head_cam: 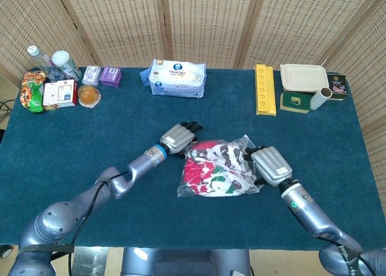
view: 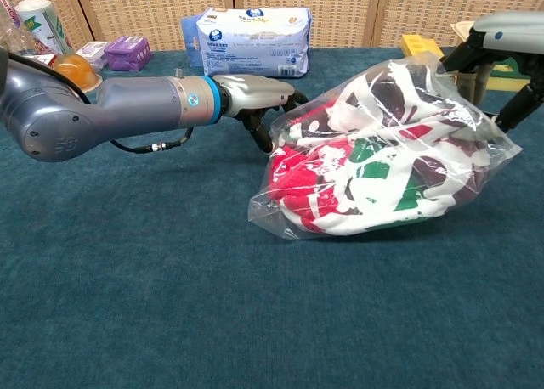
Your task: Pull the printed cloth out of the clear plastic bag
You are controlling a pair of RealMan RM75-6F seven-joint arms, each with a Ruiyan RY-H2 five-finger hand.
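While lying on blue table (head_cam: 72, 143), clear plastic bag (view: 476, 164) is holding printed cloth (view: 365, 172), all inside, between both hands. Bare carpet is stretching nearer than bag's front edge. Right hand (head_cam: 273, 166) is pinching bag's far-right corner, fingers (view: 510, 109) curling onto plastic. Left hand (head_cam: 180, 137) is resting at bag's left edge, fingertips (view: 265, 137) pressing against plastic; whether gripping, cannot tell. Beyond fingertips, open carpet is running to wipes pack (head_cam: 177, 78) at far edge.

Both arms are smooth silver-grey metal tubes, the left arm (view: 102, 113) with a blue wrist ring and a thin black cable, ending in grey hands with black fingers (head_cam: 192, 128).
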